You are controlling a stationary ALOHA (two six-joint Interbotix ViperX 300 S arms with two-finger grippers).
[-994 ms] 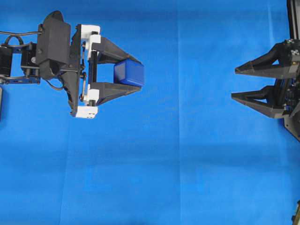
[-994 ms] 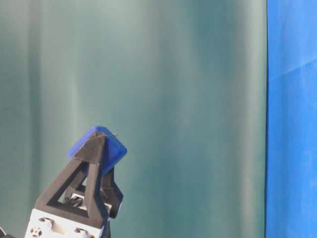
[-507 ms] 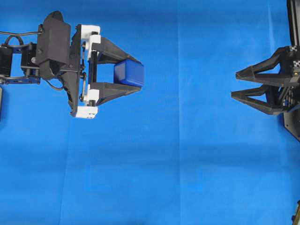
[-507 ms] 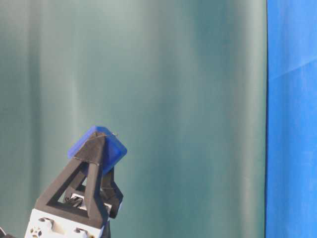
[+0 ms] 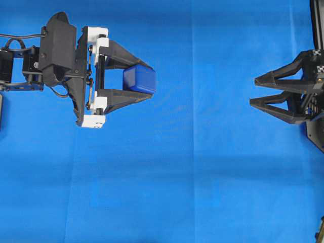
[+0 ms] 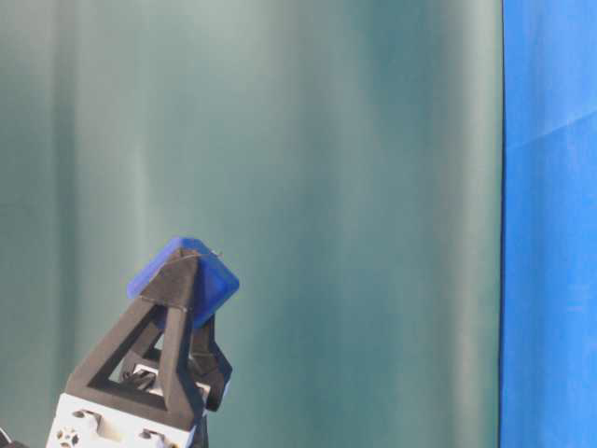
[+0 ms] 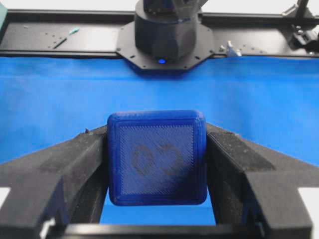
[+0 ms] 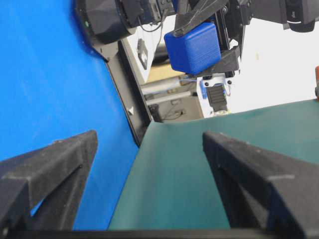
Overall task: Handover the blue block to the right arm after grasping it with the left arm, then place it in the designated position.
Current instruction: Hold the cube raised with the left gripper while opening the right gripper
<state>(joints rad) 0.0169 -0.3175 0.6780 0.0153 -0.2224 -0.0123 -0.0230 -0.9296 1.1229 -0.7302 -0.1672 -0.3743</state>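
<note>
Between the two black fingers [image 7: 65, 174] of the left gripper [image 5: 139, 81], nearest the left wrist camera, sits the blue block [image 7: 157, 157], clamped on its two sides, its faint embossed mark facing the lens. The jaws stand about half apart, closed onto the cube. Beyond the block in that view lies the blue cloth [image 7: 60, 104], and past the cloth the black base of the opposite arm [image 7: 167, 30] on its black rail.

From overhead, the block [image 5: 139, 79] is held at the fingertips, off the cloth [image 5: 167, 177], with the white finger-mount blocks [image 5: 96, 76] and black wrist body behind it toward the left edge. Well apart from the block, across the cloth at the right edge, the right gripper [image 5: 252, 91] points its tips toward the block, jaws spread wide with nothing between them.

From table level the block [image 6: 183, 278] sits tilted on a corner atop the left fingers, against a dark green backdrop [image 6: 354, 187].

In the right wrist view the block [image 8: 193, 47] appears far beyond the open right fingers [image 8: 50, 169]
</note>
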